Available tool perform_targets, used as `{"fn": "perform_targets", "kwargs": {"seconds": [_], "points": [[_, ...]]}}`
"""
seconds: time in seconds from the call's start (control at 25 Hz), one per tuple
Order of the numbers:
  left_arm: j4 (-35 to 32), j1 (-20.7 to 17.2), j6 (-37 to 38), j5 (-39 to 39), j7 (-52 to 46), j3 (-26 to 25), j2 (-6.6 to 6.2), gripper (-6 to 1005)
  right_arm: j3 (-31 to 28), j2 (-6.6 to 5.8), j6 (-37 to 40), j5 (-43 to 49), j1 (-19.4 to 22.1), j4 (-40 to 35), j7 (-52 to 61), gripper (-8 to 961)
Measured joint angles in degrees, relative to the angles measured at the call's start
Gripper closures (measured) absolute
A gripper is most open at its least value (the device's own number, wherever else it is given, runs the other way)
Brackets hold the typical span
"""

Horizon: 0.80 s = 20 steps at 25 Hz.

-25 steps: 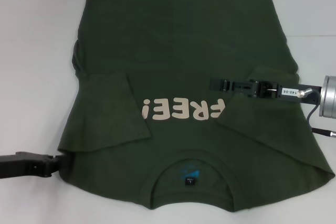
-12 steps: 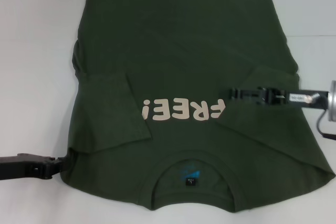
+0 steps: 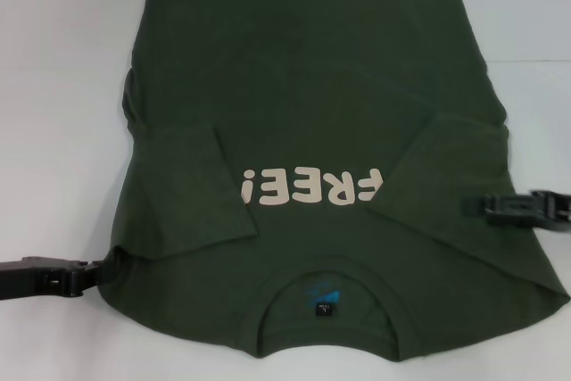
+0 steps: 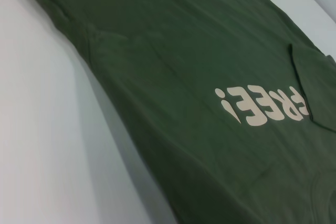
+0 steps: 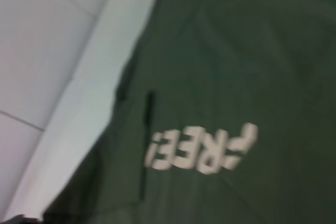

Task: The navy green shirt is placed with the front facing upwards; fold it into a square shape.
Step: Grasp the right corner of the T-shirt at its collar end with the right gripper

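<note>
The large dark olive-green cotton T-shirt (image 3: 312,167) lies flat on the white table (image 3: 53,86), both sleeves folded inward, collar nearest the robot. The left gripper (image 3: 94,276) touches its left shoulder edge — the right gripper (image 3: 477,206) hovers over the right side; the left is pinching; whether the right is spread or pinching cannot be told. Only the head view shows the collar tag; the wrist views show cloth and cream lettering (image 4: 260,107).

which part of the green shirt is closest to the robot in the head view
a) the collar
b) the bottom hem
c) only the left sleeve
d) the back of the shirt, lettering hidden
a: the shirt lies with its collar at the near edge, the FREE! lettering reads upside down just beyond it, and the hem is at the far edge.
</note>
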State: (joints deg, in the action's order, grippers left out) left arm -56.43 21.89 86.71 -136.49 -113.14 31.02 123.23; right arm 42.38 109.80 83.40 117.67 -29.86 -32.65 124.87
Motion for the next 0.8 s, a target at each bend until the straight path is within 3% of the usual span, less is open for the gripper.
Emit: {"fn": "perform_targets", "kwargs": {"seconds": [0.2, 0.4, 0.8], "points": [[0.07, -0.09, -0.06, 0.01, -0.53, -0.18, 0.31, 998, -0.47, -1.96, -0.01, 1.39, 3.72, -0.03, 1.81, 59], [0.34, 0.00, -0.09, 0.04, -0.55, -0.18, 0.61, 999, -1.67, -2.92, -0.03, 2.90, 6.74, -0.05, 2.00, 59], [1.70, 1.00, -0.23, 0.10, -0.58, -0.07, 0.69, 999, -2.54, -2.44, -0.17, 6.39, 7.19, 0.10, 2.04, 59]]}}
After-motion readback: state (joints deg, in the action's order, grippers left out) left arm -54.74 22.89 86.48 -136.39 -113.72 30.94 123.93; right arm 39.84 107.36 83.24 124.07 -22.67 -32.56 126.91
